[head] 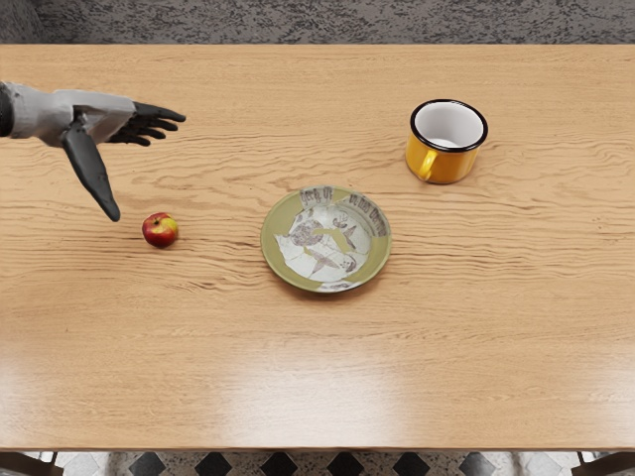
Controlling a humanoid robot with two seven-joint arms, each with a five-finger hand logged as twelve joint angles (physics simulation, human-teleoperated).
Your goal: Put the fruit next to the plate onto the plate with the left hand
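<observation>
So here's where things are: the small red-and-yellow apple (160,230) sits on the light wooden bench (298,347), off to the left of the round olive-rimmed plate with the printed pattern (272,243). It's near the plate but not touching it, with a clear strip of bare wood between them. Nothing is on the plate yet, so the job hasn't really started.

The grey-and-black left hand (104,124) comes in from the left edge and hovers with its fingers spread apart, holding nothing. The dark fingers (151,123) point toward the middle of the bench and the thumb hangs down. In the picture the apple lies below and a bit right of the hand, just past the thumb tip, so I'd say the hand needs to come toward the near side and drop down over it. The apple is basically round, so there's no long axis to line up with. The right hand isn't visible at all, so the left is the only one in play.

A yellow enamel mug with a dark rim (446,141) stands well apart, beyond the plate to the right, out of the way.
</observation>
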